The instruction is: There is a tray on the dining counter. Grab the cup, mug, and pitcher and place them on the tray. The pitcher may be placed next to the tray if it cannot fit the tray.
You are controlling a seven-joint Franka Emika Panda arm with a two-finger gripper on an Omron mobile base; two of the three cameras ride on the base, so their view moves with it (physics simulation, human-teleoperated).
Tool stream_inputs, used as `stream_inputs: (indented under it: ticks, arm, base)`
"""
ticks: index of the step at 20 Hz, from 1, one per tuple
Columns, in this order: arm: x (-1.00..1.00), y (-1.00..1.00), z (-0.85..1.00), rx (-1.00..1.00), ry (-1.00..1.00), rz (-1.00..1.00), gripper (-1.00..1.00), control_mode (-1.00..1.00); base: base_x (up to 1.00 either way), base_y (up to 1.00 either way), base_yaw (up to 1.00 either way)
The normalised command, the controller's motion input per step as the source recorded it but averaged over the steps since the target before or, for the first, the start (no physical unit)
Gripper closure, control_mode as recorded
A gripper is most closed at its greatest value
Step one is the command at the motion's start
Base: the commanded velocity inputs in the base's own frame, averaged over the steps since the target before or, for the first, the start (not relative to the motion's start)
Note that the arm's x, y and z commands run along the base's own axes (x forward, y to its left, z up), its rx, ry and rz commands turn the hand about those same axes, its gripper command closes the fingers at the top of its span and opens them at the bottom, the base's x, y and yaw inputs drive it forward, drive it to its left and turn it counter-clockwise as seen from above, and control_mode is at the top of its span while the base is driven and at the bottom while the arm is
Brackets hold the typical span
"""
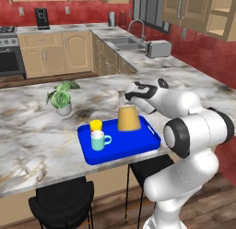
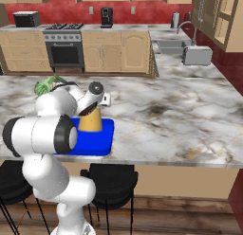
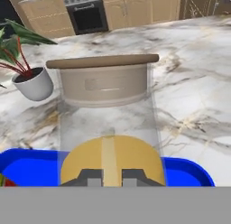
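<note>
Tool [image 3: 110, 179] seemingly clamps pitcher [image 1: 128, 117] on tray [image 1: 120, 146].

Two rear base views across the dining counter [image 1: 27, 149]; hand view close above.

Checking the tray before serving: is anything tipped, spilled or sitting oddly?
The pitcher sits tilted. The cup and mug stand upright on the tray, no liquid spilled; the tool is shut on the pitcher.

The tabletop [image 1: 37, 140] looks like polished marble with veins. The pitcher [image 3: 108, 128] is clear glass, and the tray [image 1: 138, 147] looks like glossy plastic.
</note>
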Motion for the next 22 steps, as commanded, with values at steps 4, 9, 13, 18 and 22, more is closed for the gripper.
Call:
stream_inputs:
  ticks: [4,9,13,18,22]
  arm:
    - [-0.31,0.01,-0.42,0.00,-0.16,0.00,1.00,-1.00]
    - [-0.51,0.00,-0.28,0.00,-0.06,0.00,1.00,-1.00]
    - [-0.36,0.00,-0.35,0.00,-0.01,0.00,1.00,-1.00]
    - [-0.29,0.00,-0.36,0.00,-0.03,0.00,1.00,-1.00]
    - [-0.33,0.00,-0.35,0.00,-0.02,0.00,1.00,-1.00]
  base:
    - [0.00,0.00,0.00]
    - [0.00,0.00,0.00]
    - [0.00,0.00,0.00]
    - [0.00,0.00,0.00]
    - [0.00,0.00,0.00]
